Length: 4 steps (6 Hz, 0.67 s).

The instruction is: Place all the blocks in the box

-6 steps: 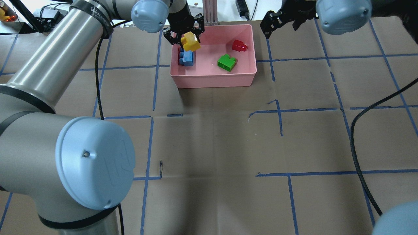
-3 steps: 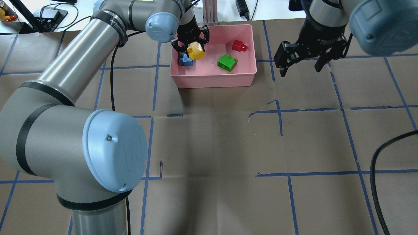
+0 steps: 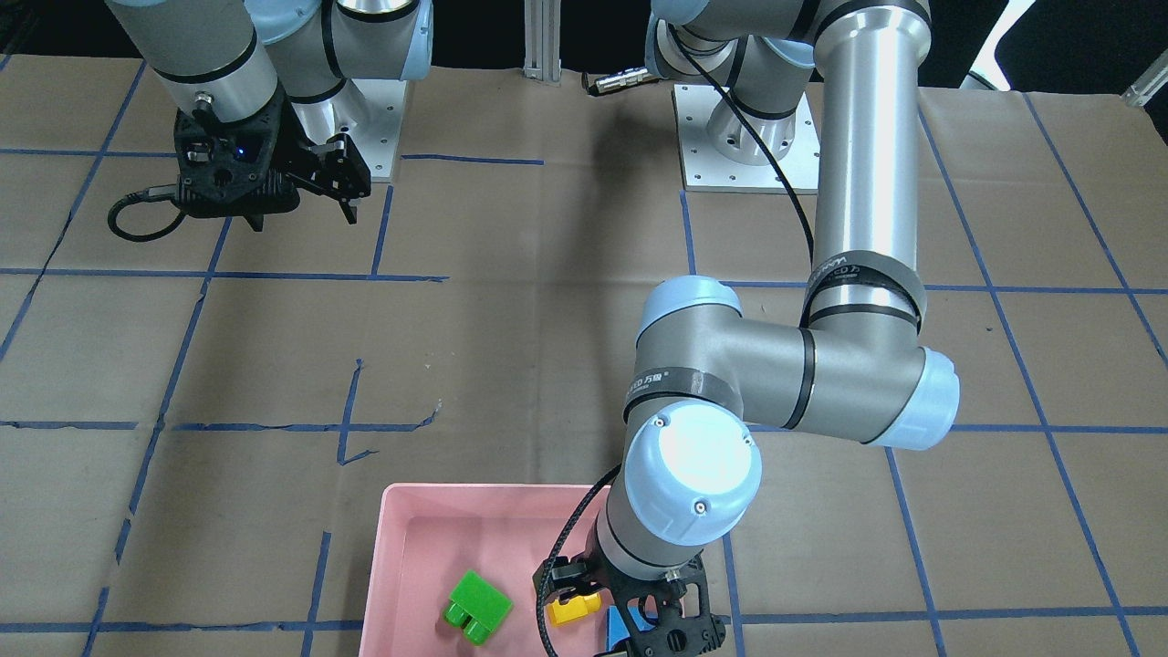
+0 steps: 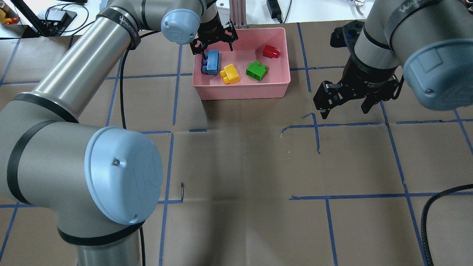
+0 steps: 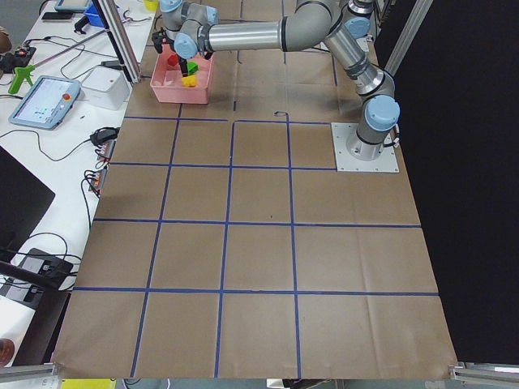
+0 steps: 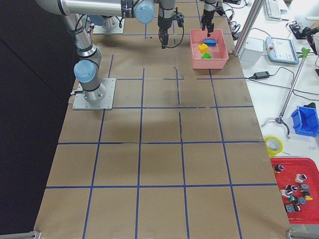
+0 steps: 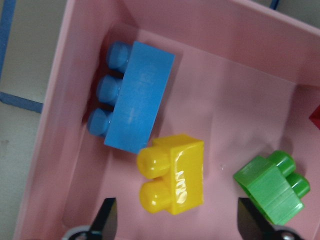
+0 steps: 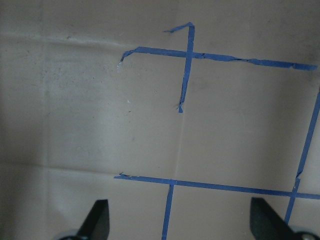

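Observation:
All blocks lie inside the pink box [image 4: 242, 91]: the blue block [image 4: 212, 62] at the left wall, the yellow block [image 4: 230, 74] beside it, the green block [image 4: 257, 70] in the middle, and the red block [image 4: 271, 51] at the far right. My left gripper [image 4: 216, 50] is open and empty, hovering over the box's far-left part. In the left wrist view the blue [image 7: 135, 117], yellow [image 7: 175, 175] and green [image 7: 272, 185] blocks lie below its open fingertips [image 7: 106, 220]. My right gripper [image 4: 345, 112] is open and empty over the paper, right of the box.
Brown paper with blue tape lines [image 4: 317, 133] covers the table. The right wrist view shows only paper and tape [image 8: 187, 65]. A black cable [image 4: 425, 214] hangs at the near right. An aluminium post [image 4: 236, 14] stands just behind the box.
The left gripper opened and let go of the yellow block, which now lies in the box beside the blue one. The right arm moved nearer, away from the box.

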Tool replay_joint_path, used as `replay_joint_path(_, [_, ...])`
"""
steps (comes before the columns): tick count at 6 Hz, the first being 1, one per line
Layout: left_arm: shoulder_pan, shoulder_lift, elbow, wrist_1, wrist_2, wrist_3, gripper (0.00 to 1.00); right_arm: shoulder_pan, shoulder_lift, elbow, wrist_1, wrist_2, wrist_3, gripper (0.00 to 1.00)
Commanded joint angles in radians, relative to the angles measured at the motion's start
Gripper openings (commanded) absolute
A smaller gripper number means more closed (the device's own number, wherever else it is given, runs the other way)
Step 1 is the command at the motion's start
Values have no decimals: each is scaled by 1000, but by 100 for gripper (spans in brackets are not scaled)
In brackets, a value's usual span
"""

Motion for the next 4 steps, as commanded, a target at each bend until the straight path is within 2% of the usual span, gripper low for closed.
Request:
replay_joint_path(1, [29,162,-57,-133,60,136,99,-1,2,-26,-5,-2,8,100])
replay_joint_path(3, [95,424,-343,-141,55,298,99,-1,10,-51,-1,6,13,100])
replay_joint_path(4, [164,570,-483,-147,46,345,99,0,11,-51,4,7,13,100])
